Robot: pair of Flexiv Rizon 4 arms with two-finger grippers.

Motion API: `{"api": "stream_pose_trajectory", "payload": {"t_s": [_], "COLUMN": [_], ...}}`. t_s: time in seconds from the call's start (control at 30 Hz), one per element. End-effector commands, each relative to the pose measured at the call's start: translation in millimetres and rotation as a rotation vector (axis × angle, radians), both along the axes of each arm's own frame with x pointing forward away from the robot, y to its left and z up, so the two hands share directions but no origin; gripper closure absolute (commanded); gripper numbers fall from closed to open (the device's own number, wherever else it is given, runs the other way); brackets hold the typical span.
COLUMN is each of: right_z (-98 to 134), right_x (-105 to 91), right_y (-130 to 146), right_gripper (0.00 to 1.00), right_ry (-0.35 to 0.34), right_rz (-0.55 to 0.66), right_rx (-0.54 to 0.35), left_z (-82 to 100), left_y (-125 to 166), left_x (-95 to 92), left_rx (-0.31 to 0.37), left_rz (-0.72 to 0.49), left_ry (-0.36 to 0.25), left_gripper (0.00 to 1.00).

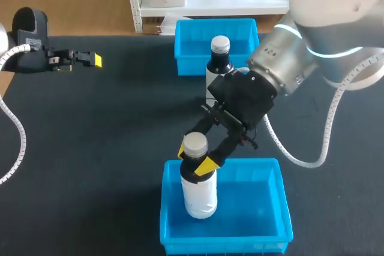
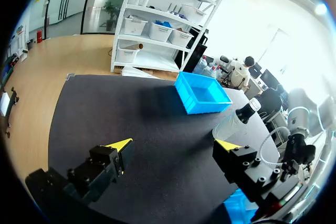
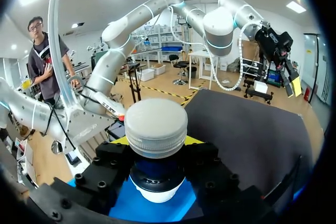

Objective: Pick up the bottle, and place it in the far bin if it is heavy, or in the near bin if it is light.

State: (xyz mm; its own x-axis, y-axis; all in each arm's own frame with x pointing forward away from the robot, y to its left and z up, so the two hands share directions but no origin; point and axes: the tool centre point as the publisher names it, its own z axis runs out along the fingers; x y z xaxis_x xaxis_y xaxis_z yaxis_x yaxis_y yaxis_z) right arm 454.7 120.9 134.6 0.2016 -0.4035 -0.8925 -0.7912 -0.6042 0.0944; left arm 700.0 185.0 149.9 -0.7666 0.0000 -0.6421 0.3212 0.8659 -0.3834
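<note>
Black tabletop (image 1: pixel 108 148): your right claw (image 1: pixel 194 159) clamps the white bottle (image 1: pixel 200 195) by its neck so it stands upright inside the near bin (image 1: pixel 252 205), presumably judged light. Beyond, a dark bottle (image 1: pixel 219 58) fronts the far bin (image 1: pixel 192 43). Your left claw (image 1: pixel 84 59) hangs wide, parked clear.

A white bottle (image 1: pixel 200 193) with a grey cap sits upright inside the near blue bin (image 1: pixel 270 232), toward its left side, its neck clamped in the right hand (image 1: pixel 195 159). A second bottle (image 1: pixel 219 58), dark-necked and grey-capped, stands upright just in front of the far blue bin (image 1: pixel 192 40).
</note>
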Motion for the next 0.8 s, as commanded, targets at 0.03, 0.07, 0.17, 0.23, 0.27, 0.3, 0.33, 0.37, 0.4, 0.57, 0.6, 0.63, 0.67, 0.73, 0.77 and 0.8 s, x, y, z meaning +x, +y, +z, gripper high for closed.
{"api": "stream_pose_trajectory", "payload": {"t_s": [0.03,0.07,0.17,0.23,0.27,0.3,0.33,0.37,0.4,0.57,0.6,0.63,0.67,0.73,0.77,0.8], "right_z": [-6,-7,-8,-9,-9,-9,-9,-9,-10,-5,-4,-3,-1,2,3,4], "right_x": [5.0,5.5,6.2,6.4,6.5,6.6,6.6,6.7,6.8,11.8,14.0,17.1,20.7,28.6,33.4,38.6], "right_y": [2,1,1,1,1,1,0,0,0,-12,-16,-22,-28,-42,-50,-57], "right_gripper": [1.00,1.00,0.76,0.51,0.37,0.00,0.00,0.00,0.00,0.00,0.00,0.00,0.00,0.00,0.00,0.00], "right_ry": [0.010,0.010,0.014,0.016,0.017,0.018,0.018,0.019,0.021,0.011,0.005,0.000,-0.005,-0.014,-0.019,-0.025], "right_rz": [0.013,0.013,0.011,0.010,0.009,0.009,0.009,0.009,0.007,0.009,0.002,-0.008,-0.019,-0.046,-0.064,-0.085], "right_rx": [0.008,0.009,0.010,0.009,0.009,0.008,0.006,0.003,-0.003,-0.036,-0.046,-0.057,-0.070,-0.087,-0.098,-0.110], "left_z": [0.0,0.0,0.0,0.0,0.0,0.0,0.0,0.0,0.0,0.0,0.0,0.0,0.0,0.0,0.0,0.0], "left_y": [0,0,0,0,0,0,0,0,0,0,0,0,0,0,0,0], "left_x": [0.0,0.0,0.0,0.0,0.0,0.0,0.0,0.0,0.0,0.0,0.0,0.0,0.0,0.0,0.0,0.0], "left_rx": [0.000,0.000,0.000,0.000,0.000,0.000,0.000,0.000,0.000,0.000,0.000,0.000,0.000,0.000,0.000,0.000], "left_rz": [0.000,0.000,0.000,0.000,0.000,0.000,0.000,0.000,0.000,0.000,0.000,0.000,0.000,0.000,0.000,0.000], "left_ry": [0.000,0.000,0.000,0.000,0.000,0.000,0.000,0.000,0.000,0.000,0.000,0.000,0.000,0.000,0.000,0.000], "left_gripper": [0.00,0.00,0.00,0.00,0.00,0.00,0.00,0.00,0.00,0.00,0.00,0.00,0.00,0.00,0.00,0.00]}}
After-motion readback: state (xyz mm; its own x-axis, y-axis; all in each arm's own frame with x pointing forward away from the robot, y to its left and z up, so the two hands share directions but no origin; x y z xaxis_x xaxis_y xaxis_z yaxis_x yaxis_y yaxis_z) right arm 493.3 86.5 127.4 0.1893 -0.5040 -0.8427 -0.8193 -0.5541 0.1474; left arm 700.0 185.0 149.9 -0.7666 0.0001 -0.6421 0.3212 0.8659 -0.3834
